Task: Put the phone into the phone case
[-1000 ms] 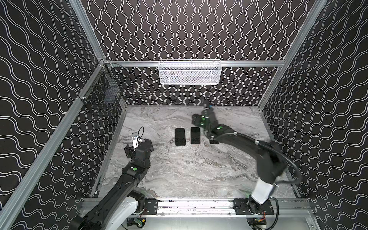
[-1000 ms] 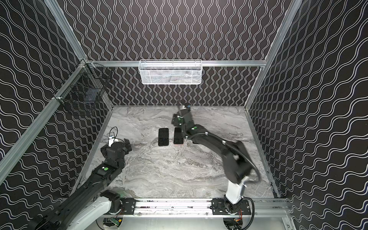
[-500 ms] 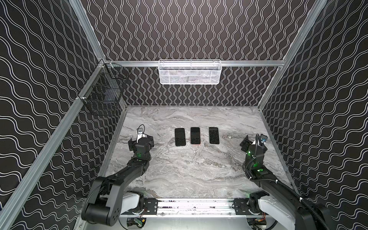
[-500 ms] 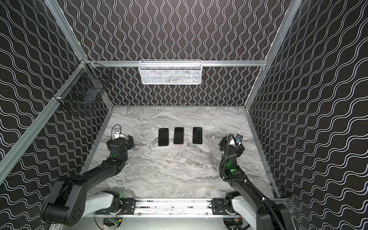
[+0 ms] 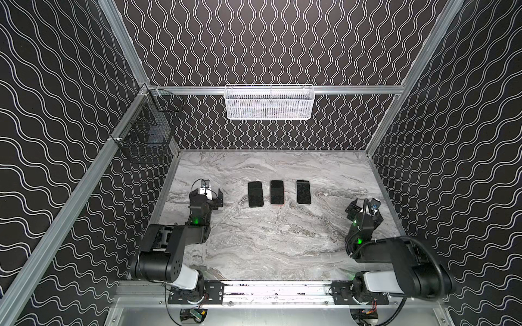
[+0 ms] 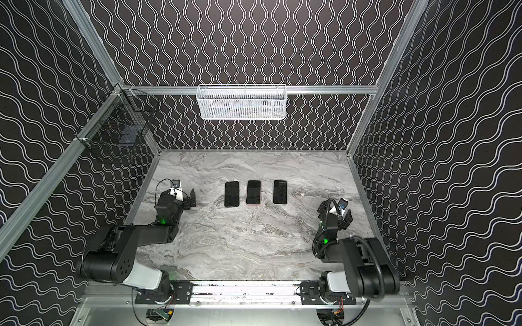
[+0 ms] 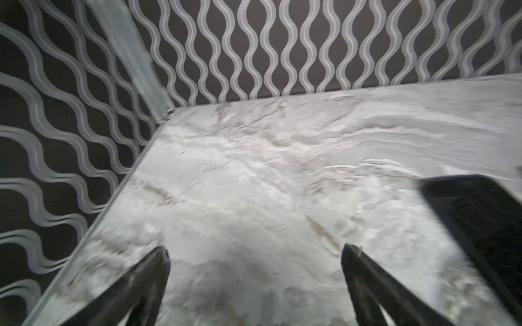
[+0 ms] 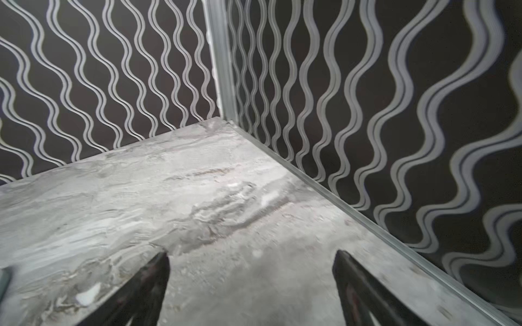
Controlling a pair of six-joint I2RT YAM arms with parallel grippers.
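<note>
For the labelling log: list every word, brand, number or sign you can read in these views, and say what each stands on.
No text can be read in any view.
left slab, middle slab, right slab on the table: dark faces, no lettering shows.
white mesh basket: contents too blurred to read any print.
black wire basket: dark thing inside, nothing legible.

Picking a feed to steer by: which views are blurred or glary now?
Both top views: sharp, evenly lit, wavy reflection on the rightmost slab. Left wrist: motion-blurred, table washed out, a dark slab smeared. Right wrist: milder blur, wall stripes soft.
</note>
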